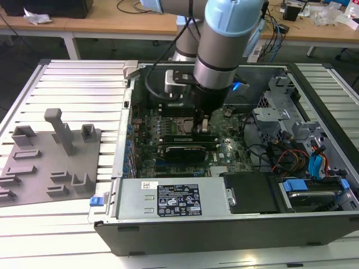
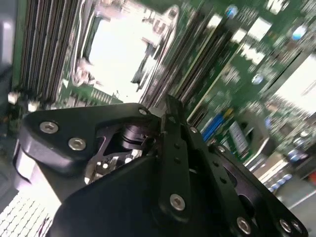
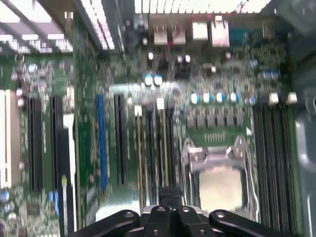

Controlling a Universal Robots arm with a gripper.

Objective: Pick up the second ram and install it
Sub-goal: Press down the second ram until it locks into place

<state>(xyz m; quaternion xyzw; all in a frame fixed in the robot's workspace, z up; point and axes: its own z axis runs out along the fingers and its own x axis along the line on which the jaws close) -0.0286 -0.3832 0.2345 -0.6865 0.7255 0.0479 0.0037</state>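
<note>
My gripper [image 1: 202, 128] hangs inside the open computer case, its tips just above the memory slots [image 1: 185, 137] beside the processor socket [image 1: 178, 124]. In both wrist views the fingers [image 2: 171, 118] are pressed together, and I see nothing between them. In the first wrist view, two thin pale-edged sticks stand on edge in the slots past the gripper [image 3: 170, 205]. One of them [image 3: 160, 143] lines up with the fingertips and looks like the second ram, seated between white end clips. I cannot tell whether the tips touch it.
A grey fixture plate [image 1: 50, 162] with upright blocks lies on the slatted table at the exterior view's left. The case wall [image 1: 120, 145], the power supply [image 1: 174, 199], the drive cage [image 1: 280, 112] and loose cables [image 1: 291, 157] ring the motherboard [image 1: 233, 148].
</note>
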